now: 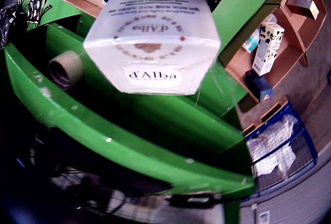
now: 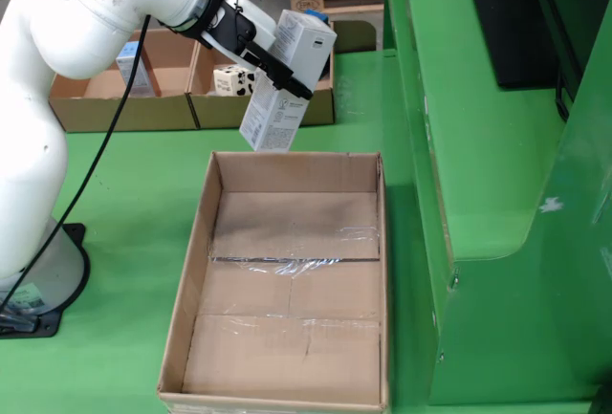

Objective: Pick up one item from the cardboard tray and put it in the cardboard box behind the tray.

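Fixed view: white robot arm [image 2: 57, 60] above an open cardboard box [image 2: 203, 232]. Behind it, the cardboard tray [image 2: 124, 113]. The gripper [image 2: 273, 65], its jaws closed on a white d'Alba carton [image 2: 287, 84], suspends it tilted over the box's far edge.

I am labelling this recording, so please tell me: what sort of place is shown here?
Probably a workshop or lab test cell for pick-and-place, not a home. The white robot arm stands on a green painted work surface, an open brown cardboard box waits empty, and a blue plastic crate sits on the floor.
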You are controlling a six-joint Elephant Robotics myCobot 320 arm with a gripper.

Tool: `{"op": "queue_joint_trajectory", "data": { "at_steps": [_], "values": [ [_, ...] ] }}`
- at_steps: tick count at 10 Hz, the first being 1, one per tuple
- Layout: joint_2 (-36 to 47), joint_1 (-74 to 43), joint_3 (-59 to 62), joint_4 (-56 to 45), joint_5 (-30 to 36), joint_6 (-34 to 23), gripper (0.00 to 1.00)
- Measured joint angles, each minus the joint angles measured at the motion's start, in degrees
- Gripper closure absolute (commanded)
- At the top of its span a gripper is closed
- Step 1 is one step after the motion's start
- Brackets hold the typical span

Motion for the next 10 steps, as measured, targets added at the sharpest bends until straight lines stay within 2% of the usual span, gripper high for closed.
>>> {"op": "queue_joint_trajectory", "data": {
  "at_steps": [5,8,10],
  "values": [
    [0.6,6.5,-4.3,-1.5,-2.0,1.4,1.0],
    [8.7,11.7,-11.8,5.5,-3.3,2.2,1.0],
    [10.9,14.5,-16.6,5.8,-4.2,2.6,1.0]
  ]
}}
